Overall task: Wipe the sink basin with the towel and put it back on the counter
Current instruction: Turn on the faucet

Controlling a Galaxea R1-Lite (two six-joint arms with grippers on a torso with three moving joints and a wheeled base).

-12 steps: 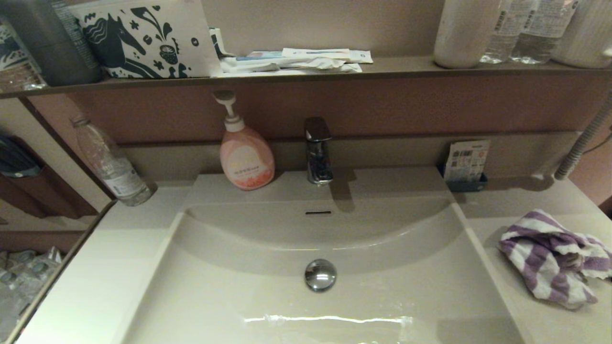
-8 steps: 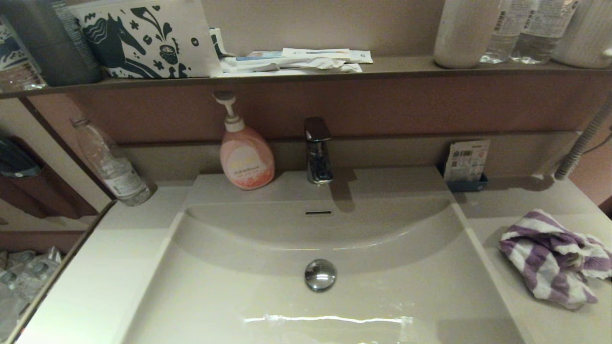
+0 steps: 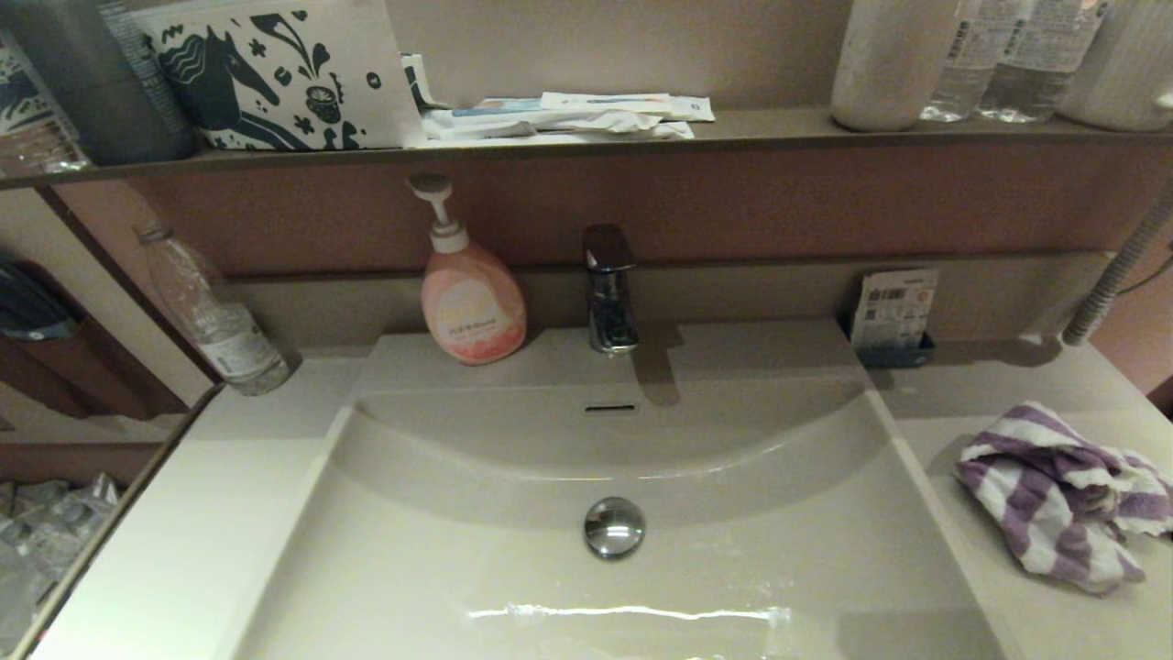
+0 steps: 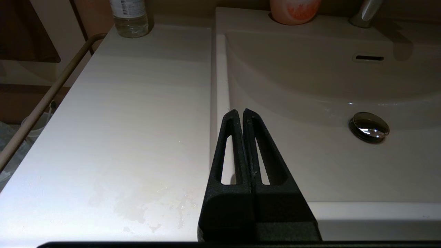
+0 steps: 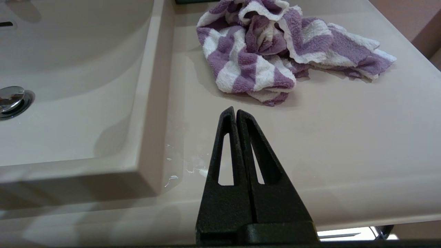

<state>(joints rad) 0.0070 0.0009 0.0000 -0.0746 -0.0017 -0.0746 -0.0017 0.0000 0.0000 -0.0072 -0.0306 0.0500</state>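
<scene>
The purple and white striped towel (image 3: 1058,495) lies crumpled on the counter (image 3: 990,403) to the right of the sink basin (image 3: 513,587). In the right wrist view the towel (image 5: 272,51) is a short way beyond my right gripper (image 5: 235,111), which is shut and empty over the counter (image 5: 344,137) near its front edge. My left gripper (image 4: 240,112) is shut and empty, hovering at the basin's left rim (image 4: 220,89) by the front edge. The chrome drain plug (image 3: 614,527) sits mid-basin, the overflow slot (image 3: 609,408) in the curved rear wall. Neither gripper shows in the head view.
A chrome faucet (image 3: 609,289) and a pink soap pump bottle (image 3: 469,298) stand behind the basin. A clear water bottle (image 3: 213,316) is at the back left, a card holder (image 3: 893,316) at the back right. The brown shelf (image 3: 586,147) above carries packets and bottles.
</scene>
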